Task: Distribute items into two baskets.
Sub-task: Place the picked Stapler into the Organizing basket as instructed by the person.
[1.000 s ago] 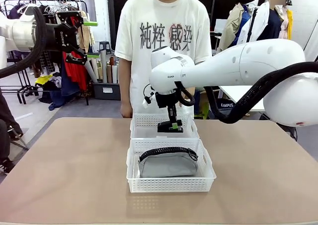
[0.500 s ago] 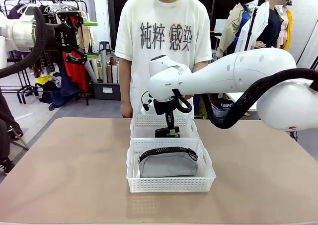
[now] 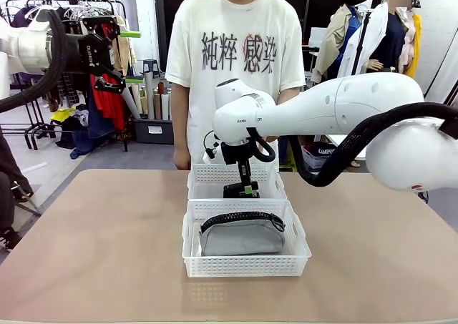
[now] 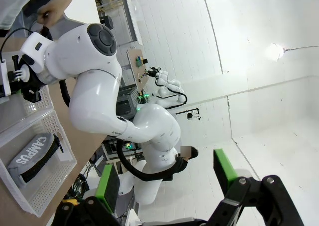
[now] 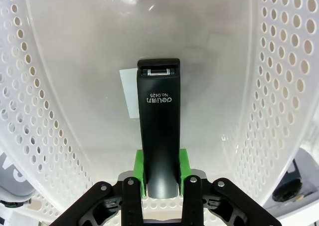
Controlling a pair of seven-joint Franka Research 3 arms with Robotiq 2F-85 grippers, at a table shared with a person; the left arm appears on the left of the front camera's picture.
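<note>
right arm (image 3: 336, 109) reached across the table middle, over the far basket (image 3: 236, 174), which sat touching the near basket (image 3: 247, 263) on its person side. grey pouch (image 3: 241, 236) already lay in the near basket, zipper up. right gripper (image 3: 245, 189) found lowered inside the far basket, jaws clamped on the rear end of the black stapler (image 5: 159, 131), green pads (image 5: 183, 167) pressed to both its flanks. stapler looked level and near the basket floor, over the white label (image 5: 128, 94); contact with the floor could not be told. judged best practice: lower gently until seated, part the jaws fully, lift straight up clear of the lattice walls. left gripper (image 3: 129, 56) parked high at left, jaws wide apart, holding nothing.
</note>
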